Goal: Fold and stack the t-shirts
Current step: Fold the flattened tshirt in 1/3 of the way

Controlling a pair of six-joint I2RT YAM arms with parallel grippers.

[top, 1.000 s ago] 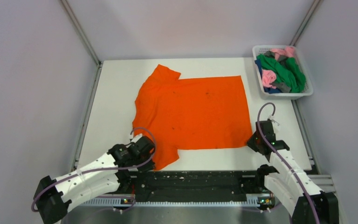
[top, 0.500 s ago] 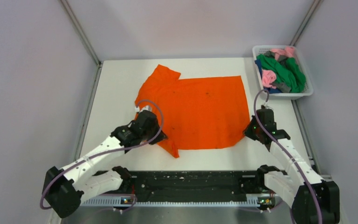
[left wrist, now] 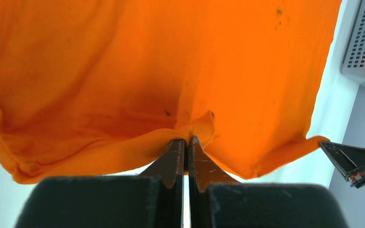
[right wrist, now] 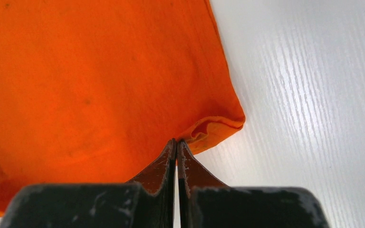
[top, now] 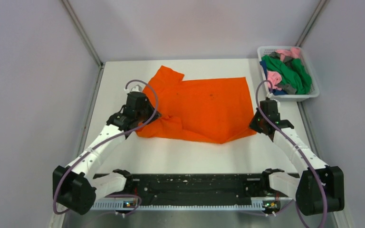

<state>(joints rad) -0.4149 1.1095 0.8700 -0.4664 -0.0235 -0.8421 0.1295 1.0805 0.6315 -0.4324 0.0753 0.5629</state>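
1. Where the white, faintly grained bench (top: 195,156) meets plain pale walls (top: 190,28), a basket (top: 315,93) of green, pink, blue and grey shirts (top: 290,73) sits at the far right corner.
2. Toward the far edge lies the orange shirt (top: 209,104), its near edge raised and bunched.
3. At its near-left edge the left jaws pinch cloth; the right jaws pinch its near-right corner.

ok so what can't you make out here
Top view: how many shirts the basket holds; they lie tangled.
Top view: both jaws, hidden by their arms.
Left wrist view: basket cut by the right edge.
Right wrist view: most of the orange shirt, past the frame.
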